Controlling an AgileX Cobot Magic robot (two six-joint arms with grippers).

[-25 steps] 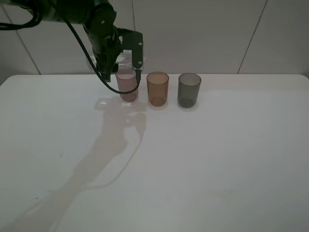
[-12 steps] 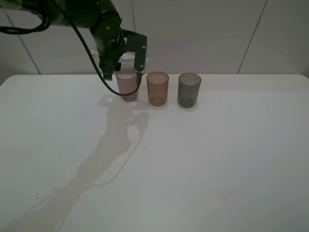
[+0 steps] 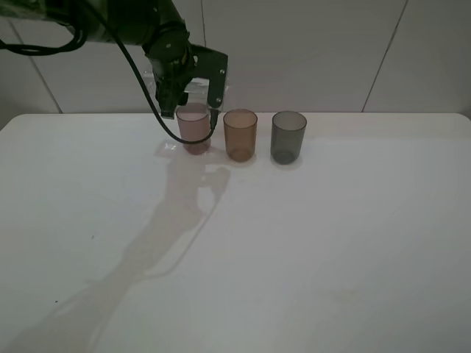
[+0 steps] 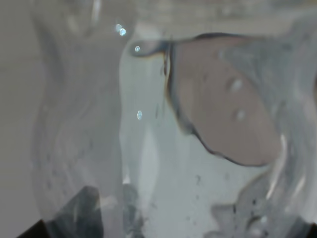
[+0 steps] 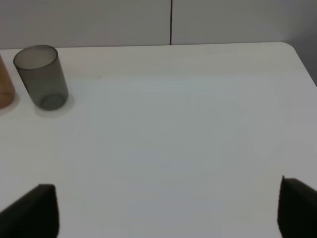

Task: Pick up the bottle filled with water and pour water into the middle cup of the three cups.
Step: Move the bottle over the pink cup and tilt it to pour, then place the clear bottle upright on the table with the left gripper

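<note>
Clear capless bottle, water inside: clamped by its sides in the left end effector and held off the worktop, just above and behind the pinkish-mauve cup. That is one place short of the middle cup, amber-brown, which stands between that cup and the grey-green cup. Right end effector: fingers wide apart, holding nothing, facing bare worktop, well away from the grey-green cup. Status, as judged: pick-up done; the sideways carry over the middle cup and the tilt to pour are not yet done.
</note>
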